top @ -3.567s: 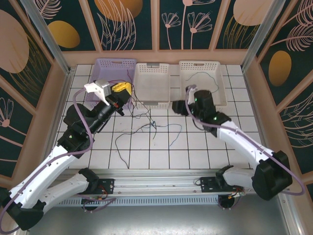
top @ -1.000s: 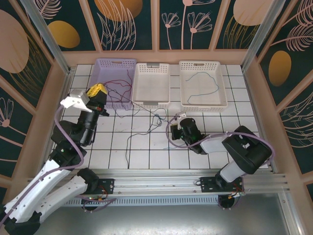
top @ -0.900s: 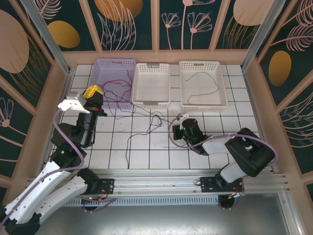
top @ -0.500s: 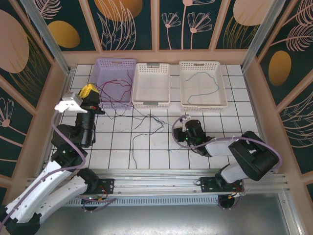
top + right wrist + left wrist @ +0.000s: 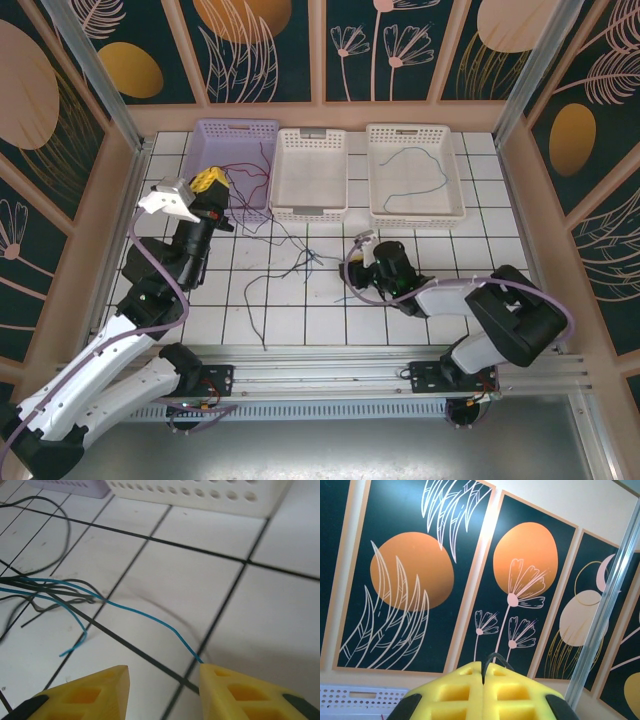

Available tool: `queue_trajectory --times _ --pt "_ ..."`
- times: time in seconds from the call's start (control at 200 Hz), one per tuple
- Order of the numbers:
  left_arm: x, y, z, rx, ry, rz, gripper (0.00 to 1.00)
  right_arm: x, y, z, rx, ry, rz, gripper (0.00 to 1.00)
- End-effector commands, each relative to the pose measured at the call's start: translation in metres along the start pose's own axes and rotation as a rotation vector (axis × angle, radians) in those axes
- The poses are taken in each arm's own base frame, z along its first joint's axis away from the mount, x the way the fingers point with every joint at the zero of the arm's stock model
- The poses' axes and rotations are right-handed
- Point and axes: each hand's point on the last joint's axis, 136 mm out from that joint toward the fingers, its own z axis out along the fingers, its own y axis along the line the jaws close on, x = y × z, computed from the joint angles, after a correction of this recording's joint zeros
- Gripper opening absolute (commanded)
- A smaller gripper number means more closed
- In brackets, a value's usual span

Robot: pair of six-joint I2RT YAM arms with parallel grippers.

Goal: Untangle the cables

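Right wrist | right gripper [image 5: 162, 669] just parted, blue cable [image 5: 145, 615] freed ahead | left gripper [image 5: 484, 672] clenches dark cable [image 5: 496, 654] | strands likely separating

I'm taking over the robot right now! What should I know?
Left hand: shut on a dark cable, raised beside the lilac basket.
Right hand: open, low over the tiles; a teal cable runs under one fingertip, ungripped.
Done: a blue cable lies in the right white basket, a red cable in the lilac basket.
Left to do: the knot of dark and teal cables on the tiles.
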Motion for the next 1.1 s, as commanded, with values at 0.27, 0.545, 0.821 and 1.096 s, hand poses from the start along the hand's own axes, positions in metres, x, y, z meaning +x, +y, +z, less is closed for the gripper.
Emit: queue_trajectory --times 0.27,0.545,0.821,1.096 --pt "-0.024 -0.003 -0.005 0.014 -0.061 -0.022 0.0 0.0 0.025 0.035 -0.02 -0.013 -0.231 0.44" --pt "-0.032 -0.002 -0.011 0.017 -0.086 -0.032 0.0 -0.002 -0.003 0.061 0.093 -0.014 -0.259 0.42" --pt "-0.031 -0.006 -0.011 0.042 -0.082 -0.033 0.0 -0.015 -0.012 0.066 0.107 -0.055 -0.26 0.32" --pt "-0.03 -0.008 -0.01 0.053 -0.078 -0.035 0.0 -0.044 0.035 0.042 -0.066 -0.149 -0.241 0.39"
